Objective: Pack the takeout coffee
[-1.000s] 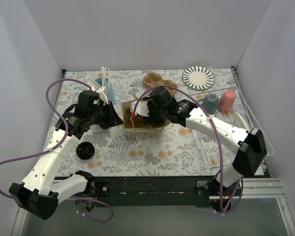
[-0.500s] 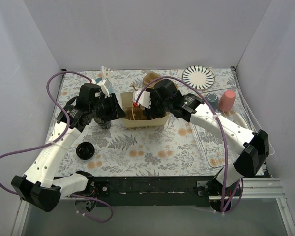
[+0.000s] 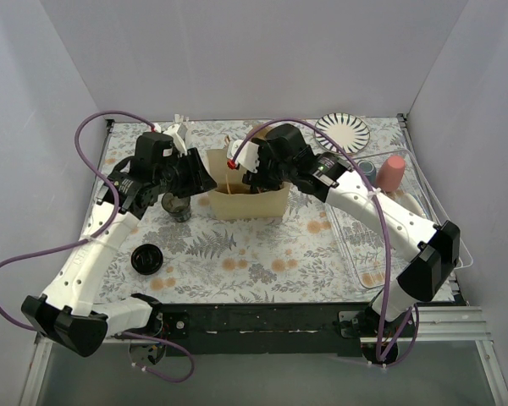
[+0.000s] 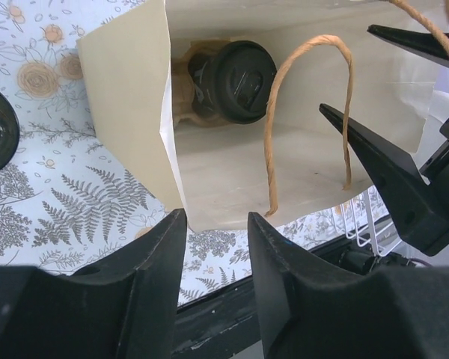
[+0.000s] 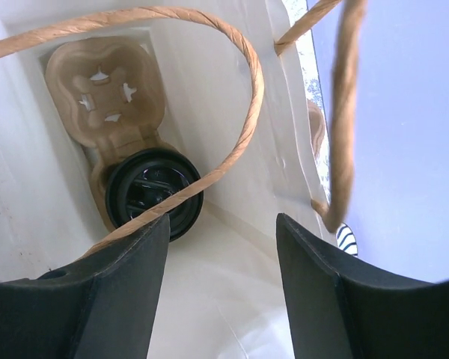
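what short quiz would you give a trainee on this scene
1. True or false: a lidded cup sits in the carrier inside the bag.
2. How many carrier slots show empty?
3. The other cup stands: A in the bag; B on the table left of the bag; C on the plate.
Key: 1 true; 2 one; 3 B.

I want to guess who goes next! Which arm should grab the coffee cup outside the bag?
Left, probably. The second cup stands left of the paper bag, right beside the open, empty left gripper. The right gripper sits over the bag's mouth, farther away.
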Controlling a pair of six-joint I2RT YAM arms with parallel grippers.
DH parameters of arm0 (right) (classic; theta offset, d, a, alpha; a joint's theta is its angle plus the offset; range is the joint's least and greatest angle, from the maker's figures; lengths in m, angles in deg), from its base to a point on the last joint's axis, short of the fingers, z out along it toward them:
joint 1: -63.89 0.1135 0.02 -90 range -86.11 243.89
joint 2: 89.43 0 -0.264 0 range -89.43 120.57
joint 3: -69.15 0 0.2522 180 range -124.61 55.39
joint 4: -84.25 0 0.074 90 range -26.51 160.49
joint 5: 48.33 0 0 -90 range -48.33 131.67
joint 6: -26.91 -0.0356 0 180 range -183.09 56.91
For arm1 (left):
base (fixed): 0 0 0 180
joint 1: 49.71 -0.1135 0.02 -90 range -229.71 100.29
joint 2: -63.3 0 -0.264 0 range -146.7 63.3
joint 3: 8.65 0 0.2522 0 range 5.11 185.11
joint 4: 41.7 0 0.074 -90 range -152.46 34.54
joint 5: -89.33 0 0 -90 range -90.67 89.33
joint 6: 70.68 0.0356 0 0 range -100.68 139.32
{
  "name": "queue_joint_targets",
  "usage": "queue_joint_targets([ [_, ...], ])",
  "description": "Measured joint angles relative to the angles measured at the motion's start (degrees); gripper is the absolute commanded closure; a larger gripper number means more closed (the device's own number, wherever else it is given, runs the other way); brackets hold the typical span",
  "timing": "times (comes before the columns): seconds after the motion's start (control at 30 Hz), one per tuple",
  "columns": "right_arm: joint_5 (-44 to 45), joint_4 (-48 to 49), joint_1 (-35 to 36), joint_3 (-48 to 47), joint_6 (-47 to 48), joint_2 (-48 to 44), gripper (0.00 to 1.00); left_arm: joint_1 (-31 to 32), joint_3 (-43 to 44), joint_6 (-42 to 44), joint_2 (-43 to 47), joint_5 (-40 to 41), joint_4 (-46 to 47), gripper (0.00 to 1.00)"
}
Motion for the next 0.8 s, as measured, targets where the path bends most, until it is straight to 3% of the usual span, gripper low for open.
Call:
queue_joint_targets([
  [0.8,6.88,1.75,-0.20,-1.97,-4.28,-0.20,0.35,0.00,12.74,-0.26,-2.14,15.23,-0.37,0.50],
])
